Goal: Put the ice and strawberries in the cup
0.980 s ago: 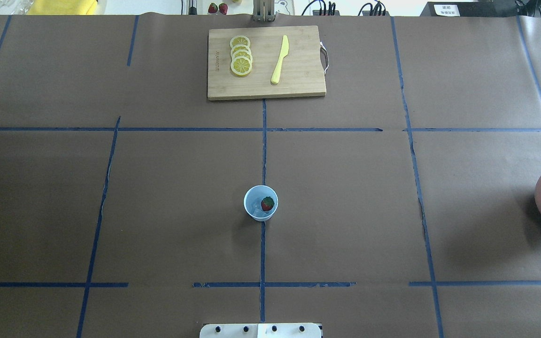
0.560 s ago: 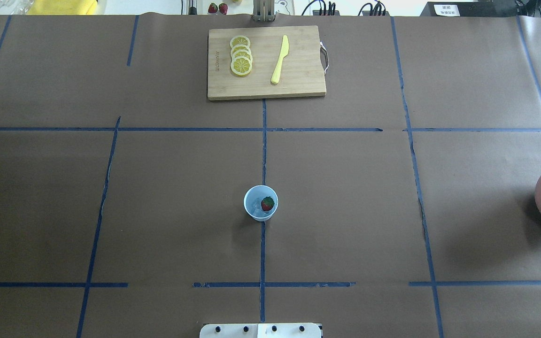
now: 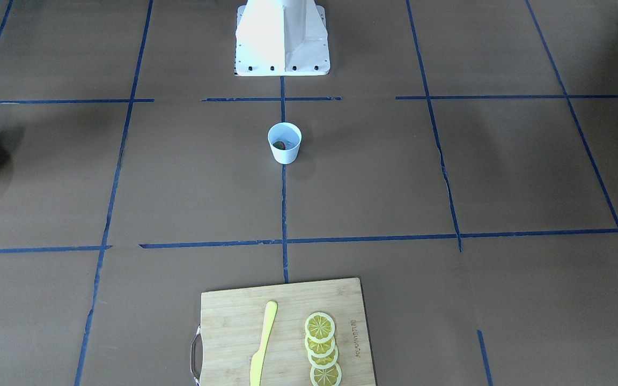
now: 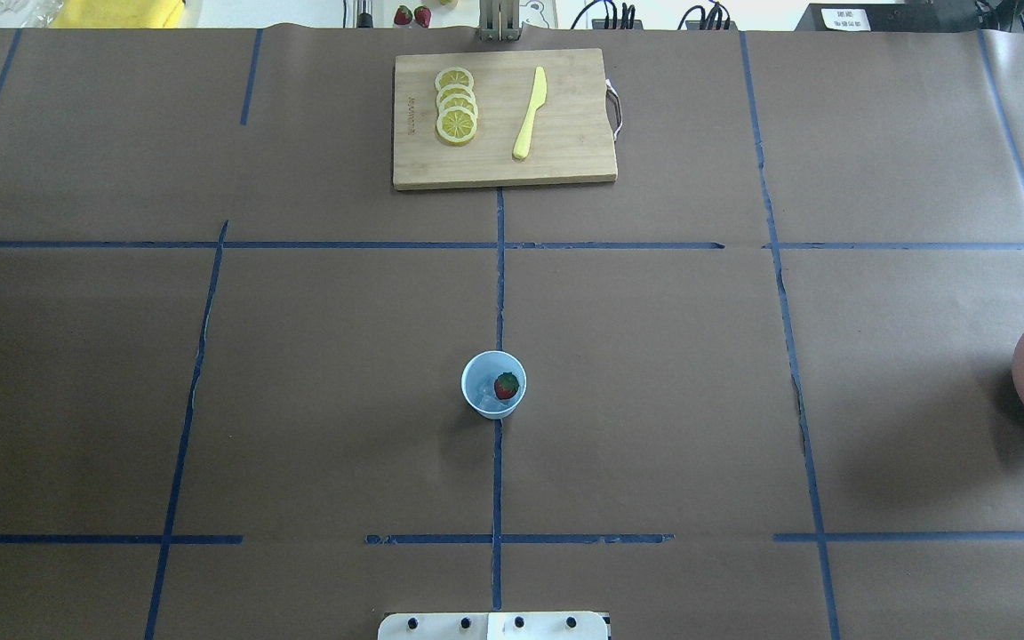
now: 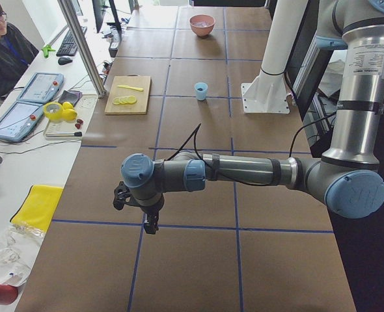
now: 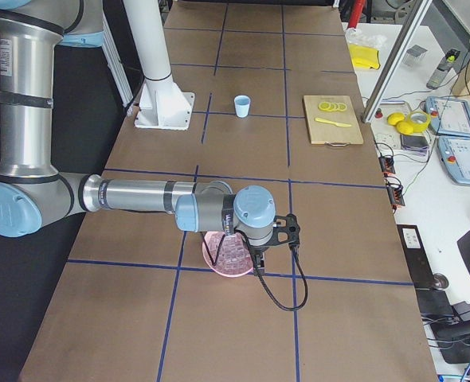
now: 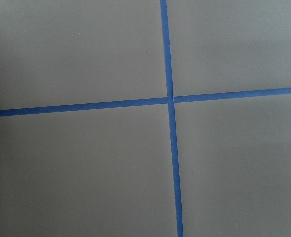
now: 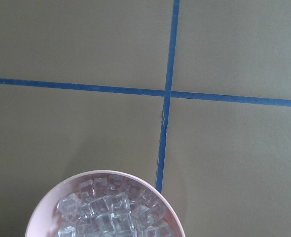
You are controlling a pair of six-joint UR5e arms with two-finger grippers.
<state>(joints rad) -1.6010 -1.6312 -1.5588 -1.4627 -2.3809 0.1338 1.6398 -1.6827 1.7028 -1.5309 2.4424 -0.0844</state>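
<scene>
The cup (image 4: 493,384), mid-surface, holds the strawberry (image 4: 506,386) and ice (image 4: 483,398); further ice in the pink bowl (image 8: 49,202) under the right tool (image 6: 259,267) looks slick, best pinched across flat faces; whether it or the left tool (image 5: 150,227) is spread cannot be told.

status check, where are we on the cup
Left gripper over bare table, right gripper above the bowl; jaws unreadable. Strawberry and ice in cup. Nothing blocking.
</scene>
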